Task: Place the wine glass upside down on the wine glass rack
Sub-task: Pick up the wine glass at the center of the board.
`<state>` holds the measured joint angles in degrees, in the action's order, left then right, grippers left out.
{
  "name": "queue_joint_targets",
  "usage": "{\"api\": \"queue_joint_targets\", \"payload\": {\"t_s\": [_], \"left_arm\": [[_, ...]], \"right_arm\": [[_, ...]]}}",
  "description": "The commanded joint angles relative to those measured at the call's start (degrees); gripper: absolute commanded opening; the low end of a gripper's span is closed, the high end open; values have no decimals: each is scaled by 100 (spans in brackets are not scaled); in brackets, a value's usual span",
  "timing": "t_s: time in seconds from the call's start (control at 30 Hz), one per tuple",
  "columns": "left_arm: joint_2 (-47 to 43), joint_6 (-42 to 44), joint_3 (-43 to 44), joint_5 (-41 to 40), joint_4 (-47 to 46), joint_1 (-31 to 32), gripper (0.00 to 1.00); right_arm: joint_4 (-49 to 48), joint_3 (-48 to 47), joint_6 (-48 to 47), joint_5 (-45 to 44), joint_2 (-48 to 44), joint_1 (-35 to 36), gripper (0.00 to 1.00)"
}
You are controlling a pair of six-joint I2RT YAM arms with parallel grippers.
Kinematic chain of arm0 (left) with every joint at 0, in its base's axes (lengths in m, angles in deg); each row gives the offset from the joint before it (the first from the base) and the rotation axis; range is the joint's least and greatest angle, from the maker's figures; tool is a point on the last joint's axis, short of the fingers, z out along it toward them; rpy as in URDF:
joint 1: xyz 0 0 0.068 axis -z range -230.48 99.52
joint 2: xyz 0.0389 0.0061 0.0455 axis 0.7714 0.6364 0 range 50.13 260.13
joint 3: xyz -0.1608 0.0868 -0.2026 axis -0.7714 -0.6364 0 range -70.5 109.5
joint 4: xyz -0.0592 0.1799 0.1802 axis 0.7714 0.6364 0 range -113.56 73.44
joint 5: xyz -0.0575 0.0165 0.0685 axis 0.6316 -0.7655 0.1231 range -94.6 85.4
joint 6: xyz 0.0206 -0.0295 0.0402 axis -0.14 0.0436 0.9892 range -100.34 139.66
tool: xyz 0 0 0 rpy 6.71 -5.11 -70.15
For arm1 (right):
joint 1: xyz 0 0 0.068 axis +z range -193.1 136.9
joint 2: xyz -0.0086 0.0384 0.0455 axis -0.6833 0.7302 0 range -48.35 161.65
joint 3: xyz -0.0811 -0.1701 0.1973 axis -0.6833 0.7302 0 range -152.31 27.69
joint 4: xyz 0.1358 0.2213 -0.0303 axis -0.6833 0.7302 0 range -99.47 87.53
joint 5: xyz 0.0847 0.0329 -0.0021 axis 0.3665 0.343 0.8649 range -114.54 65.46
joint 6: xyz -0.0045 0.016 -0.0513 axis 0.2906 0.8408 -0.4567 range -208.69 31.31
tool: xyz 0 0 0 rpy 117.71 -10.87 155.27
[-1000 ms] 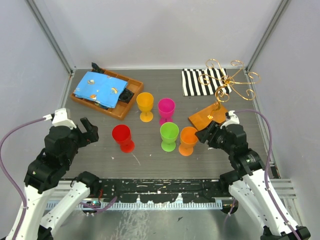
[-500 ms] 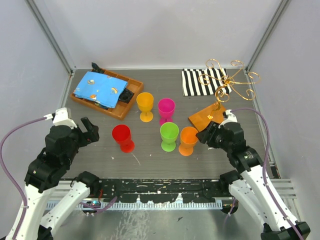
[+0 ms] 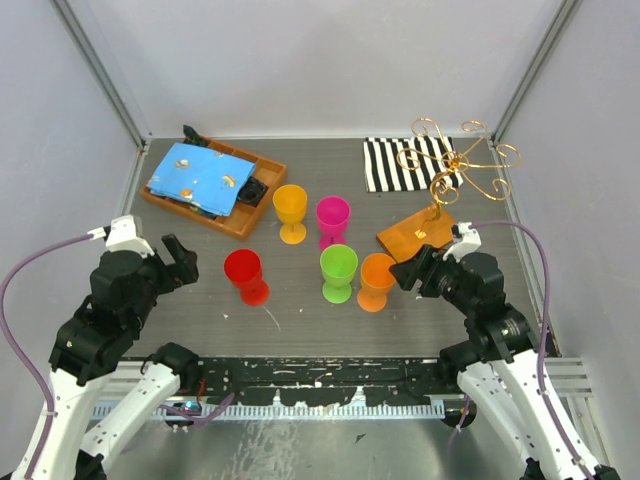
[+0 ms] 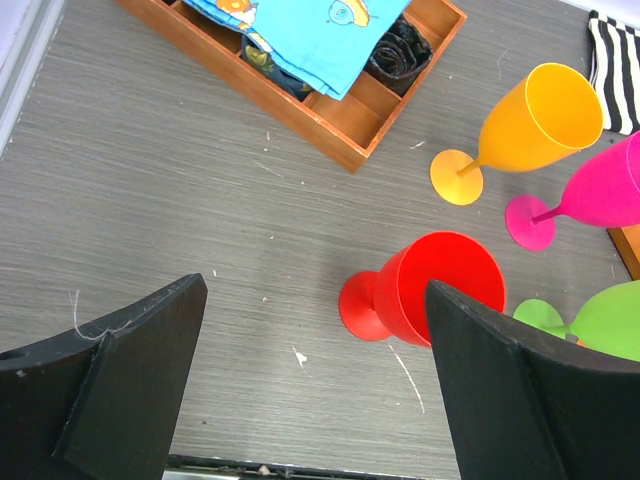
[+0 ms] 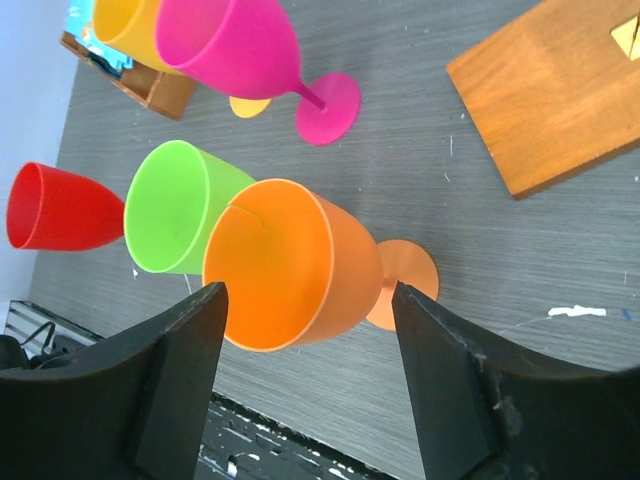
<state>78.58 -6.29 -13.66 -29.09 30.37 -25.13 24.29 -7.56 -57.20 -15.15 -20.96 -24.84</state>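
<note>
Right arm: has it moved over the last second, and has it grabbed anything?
The right gripper has edged slightly toward the orange wine glass, jaws open, gripping nothing. The left gripper, also open, the red wine glass, green wine glass, pink wine glass, yellow wine glass and wine glass rack stayed put.
</note>
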Motion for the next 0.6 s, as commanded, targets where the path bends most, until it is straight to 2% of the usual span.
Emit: {"api": "queue_joint_targets", "payload": {"t_s": [0.0, 0.13, 0.23, 0.47, 0.57], "left_arm": [[8, 47, -69, 34, -162, 28, 98], [3, 53, -76, 41, -164, 22, 98], [-13, 55, -74, 44, -158, 19, 98], [-39, 55, -85, 30, -164, 20, 98], [-36, 55, -85, 22, -166, 22, 98]], "right_arm": [[-289, -144, -235, 118, -253, 22, 75], [-219, -140, -275, 85, -326, 24, 83], [-183, -143, -269, 83, -306, 26, 83], [87, -297, -214, -64, 192, 26, 64], [47, -295, -249, -52, 345, 20, 59]]}}
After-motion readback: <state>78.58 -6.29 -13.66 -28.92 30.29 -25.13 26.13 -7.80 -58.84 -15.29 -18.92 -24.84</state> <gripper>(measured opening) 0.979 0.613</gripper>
